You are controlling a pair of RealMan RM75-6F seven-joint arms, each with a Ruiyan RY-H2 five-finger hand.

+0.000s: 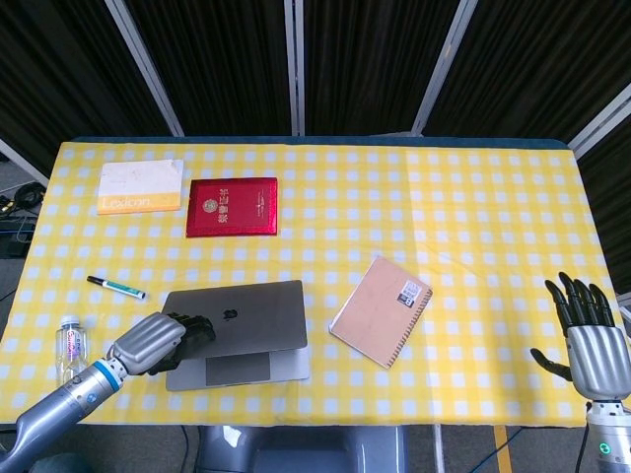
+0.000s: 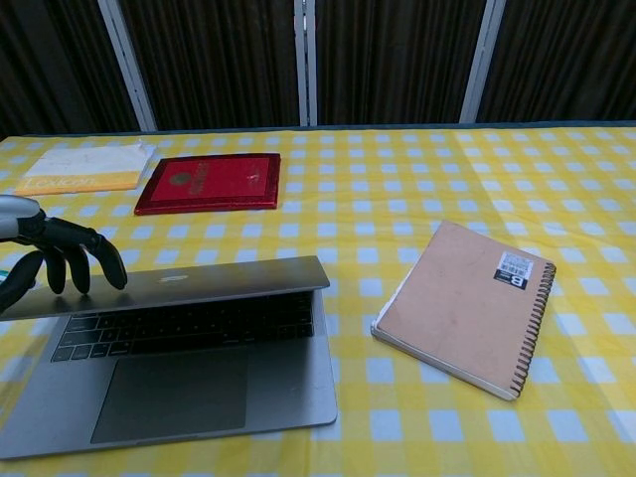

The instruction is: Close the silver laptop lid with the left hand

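A yellow checked bench (image 1: 473, 197) carries a red booklet (image 1: 233, 207) and a yellow-edged book (image 1: 140, 186) upper left, a marker pen (image 1: 114, 287) and small bottle (image 1: 69, 345) at left, a brown spiral notebook (image 1: 381, 310) centre-right.

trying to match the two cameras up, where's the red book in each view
Head view: the red book lies in the upper left part of the table, beyond the silver laptop.
Chest view: the red book is upper left, again behind the laptop.
Shared landmark: the brown spiral notebook, right of the laptop in both.
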